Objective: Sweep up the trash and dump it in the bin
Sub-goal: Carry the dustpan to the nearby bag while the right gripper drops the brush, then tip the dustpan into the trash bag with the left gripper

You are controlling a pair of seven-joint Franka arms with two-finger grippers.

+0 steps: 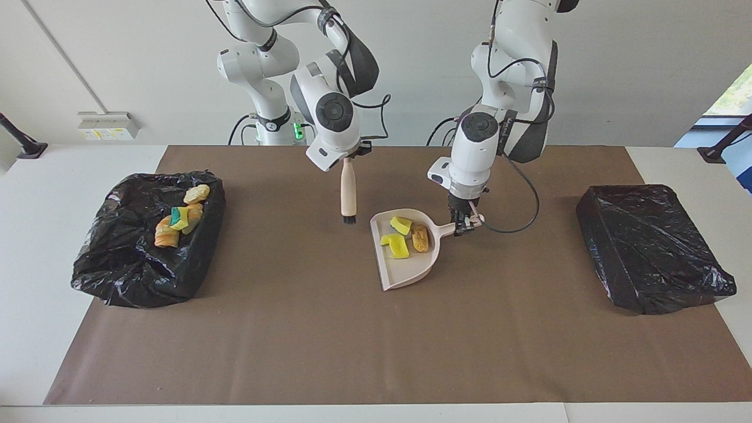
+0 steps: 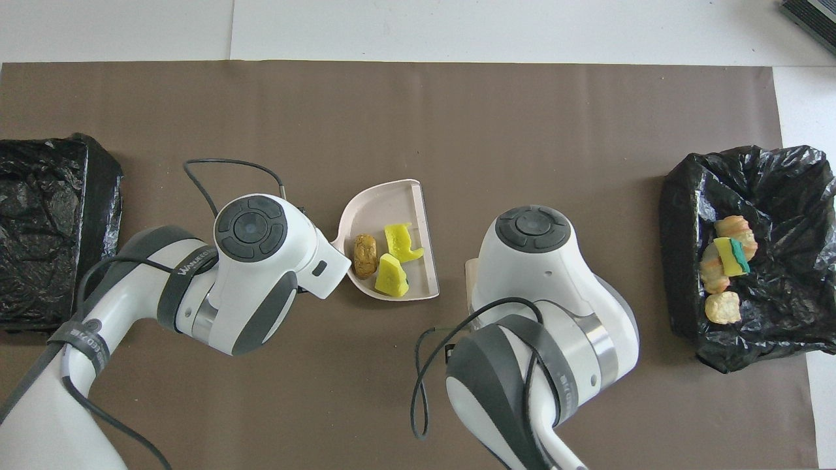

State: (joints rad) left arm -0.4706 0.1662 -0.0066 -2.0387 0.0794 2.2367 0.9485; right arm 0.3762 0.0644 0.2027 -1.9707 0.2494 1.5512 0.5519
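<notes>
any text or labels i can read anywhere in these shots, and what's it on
"WANKEED": grey strap around the left arm in the overhead view; last letters uncertain.
White print on the left arm's wrist in the facing view: too small to read.
Yellow-marked labels on the white wall box: too small to read.
Nothing legible on the dustpan, brush or bins.

A white table (image 1: 35,235) stands against a plain pale wall (image 1: 117,59), most of its top covered by a brown mat (image 1: 376,352). On the wall just above the table's edge sits 1 white socket box (image 1: 107,125) with yellow labels. Daylight enters through a window (image 1: 731,94) above the table's corner.
</notes>
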